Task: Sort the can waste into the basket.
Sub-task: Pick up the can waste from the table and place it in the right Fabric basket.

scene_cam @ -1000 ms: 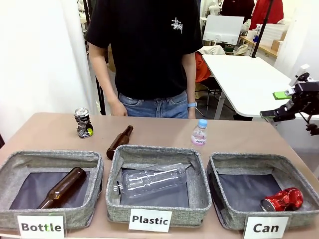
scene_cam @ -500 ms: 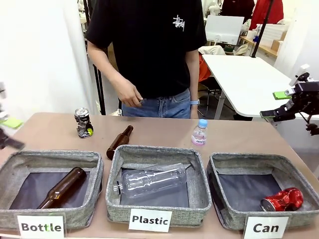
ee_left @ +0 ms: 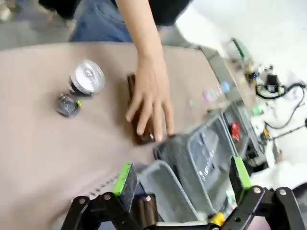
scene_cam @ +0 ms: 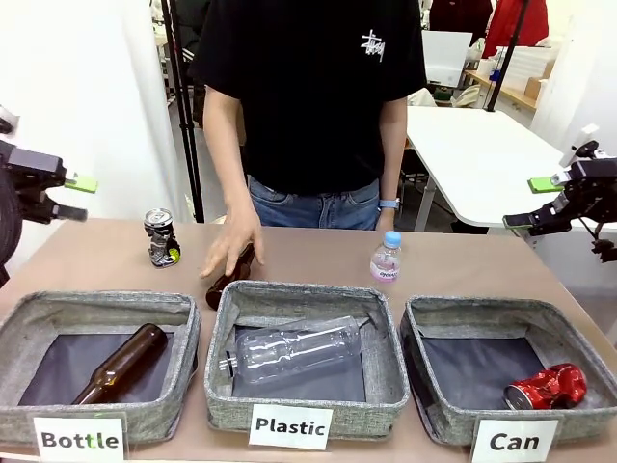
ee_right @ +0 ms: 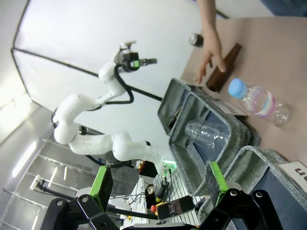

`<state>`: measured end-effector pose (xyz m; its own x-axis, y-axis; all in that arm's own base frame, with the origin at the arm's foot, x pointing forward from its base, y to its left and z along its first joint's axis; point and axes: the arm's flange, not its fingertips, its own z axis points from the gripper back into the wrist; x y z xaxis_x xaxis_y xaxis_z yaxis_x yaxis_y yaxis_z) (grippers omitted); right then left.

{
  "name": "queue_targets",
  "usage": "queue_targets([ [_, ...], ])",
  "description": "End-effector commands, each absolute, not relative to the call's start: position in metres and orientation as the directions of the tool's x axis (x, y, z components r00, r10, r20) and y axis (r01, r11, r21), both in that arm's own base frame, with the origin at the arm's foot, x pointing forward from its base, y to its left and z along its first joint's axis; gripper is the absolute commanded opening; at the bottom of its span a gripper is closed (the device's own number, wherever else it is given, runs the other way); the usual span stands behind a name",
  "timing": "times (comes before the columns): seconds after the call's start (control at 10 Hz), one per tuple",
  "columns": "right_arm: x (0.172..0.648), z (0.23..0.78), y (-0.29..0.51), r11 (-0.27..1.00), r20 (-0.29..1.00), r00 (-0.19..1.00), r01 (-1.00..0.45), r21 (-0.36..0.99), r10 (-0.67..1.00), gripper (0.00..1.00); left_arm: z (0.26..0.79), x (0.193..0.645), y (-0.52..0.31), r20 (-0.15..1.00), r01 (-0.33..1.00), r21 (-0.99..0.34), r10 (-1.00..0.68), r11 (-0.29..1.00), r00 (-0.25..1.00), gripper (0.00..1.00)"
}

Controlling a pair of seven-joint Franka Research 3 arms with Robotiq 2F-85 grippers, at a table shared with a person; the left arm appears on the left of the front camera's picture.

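left gripper (scene_cam: 75,197) and right gripper (scene_cam: 533,203) spread wide, empty
red can (scene_cam: 546,387) lying in "can" basket (scene_cam: 482,311) at four o'clock; dark can (scene_cam: 161,238) standing on table (scene_cam: 463,270) at ten o'clock, near person's hand (scene_cam: 231,249).

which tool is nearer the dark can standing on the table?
Left. The left tool hangs open off the left edge of the table, near the dark can; the right tool hangs open off its right edge.

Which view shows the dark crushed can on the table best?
Front view: the dark can stands side-on, unobstructed, silver top and coloured marks visible. Left wrist view catches the can from above, mostly its top, slightly blurred. Right wrist view shows it tiny and far off.
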<state>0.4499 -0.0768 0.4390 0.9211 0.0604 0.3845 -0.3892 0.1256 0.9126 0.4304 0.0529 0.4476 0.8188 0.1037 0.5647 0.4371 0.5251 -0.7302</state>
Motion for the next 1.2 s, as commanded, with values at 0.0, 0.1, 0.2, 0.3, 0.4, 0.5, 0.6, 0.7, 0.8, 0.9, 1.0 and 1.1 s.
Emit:
queue_targets([
  [0.0,0.450,0.440,-0.078,0.128,0.389,0.919,-0.393,0.910,0.059,1.00,0.443,0.415,0.046,0.572,0.425,-0.713,0.112,0.558,0.813,1.00],
  [0.1,0.450,0.440,-0.078,0.128,0.389,0.919,-0.393,0.910,0.059,1.00,0.448,0.430,0.053,0.565,0.437,-0.730,0.104,0.525,0.819,1.00],
  [0.2,0.450,0.440,-0.078,0.128,0.389,0.919,-0.393,0.910,0.059,1.00,0.448,0.430,0.053,0.565,0.437,-0.730,0.104,0.525,0.819,1.00],
  [0.3,0.450,0.440,-0.078,0.128,0.389,0.919,-0.393,0.910,0.059,1.00,0.445,0.424,0.056,0.590,0.443,-0.710,0.120,0.548,0.798,1.00],
  [0.4,0.450,0.440,-0.078,0.128,0.389,0.919,-0.393,0.910,0.059,1.00,0.442,0.434,0.055,0.610,0.441,-0.685,0.124,0.580,0.783,1.00],
  [0.5,0.450,0.440,-0.078,0.128,0.389,0.919,-0.393,0.910,0.059,1.00,0.437,0.448,0.056,0.635,0.429,-0.654,0.143,0.624,0.760,1.00],
  [0.6,0.450,0.440,-0.078,0.128,0.389,0.919,-0.393,0.910,0.059,1.00,0.433,0.458,0.060,0.653,0.444,-0.641,0.140,0.627,0.745,1.00],
  [0.7,0.450,0.440,-0.078,0.128,0.389,0.919,-0.393,0.910,0.059,1.00,0.426,0.472,0.064,0.677,0.474,-0.618,0.119,0.628,0.726,1.00],
  [0.8,0.450,0.440,-0.078,0.128,0.389,0.919,-0.393,0.910,0.059,1.00,0.419,0.487,0.065,0.722,0.485,-0.562,0.111,0.671,0.683,1.00],
  [0.9,0.450,0.440,-0.078,0.128,0.389,0.919,-0.393,0.910,0.059,1.00,0.411,0.498,0.066,0.748,0.554,-0.527,0.043,0.645,0.662,1.00],
  [1.0,0.450,0.440,-0.078,0.128,0.389,0.919,-0.393,0.910,0.059,1.00,0.401,0.506,0.067,0.805,0.615,-0.440,-0.017,0.655,0.593,1.00],
  [1.1,0.450,0.440,-0.078,0.128,0.389,0.919,-0.393,0.910,0.059,1.00,0.390,0.508,0.065,0.827,0.745,-0.367,-0.170,0.557,0.535,1.00],
])
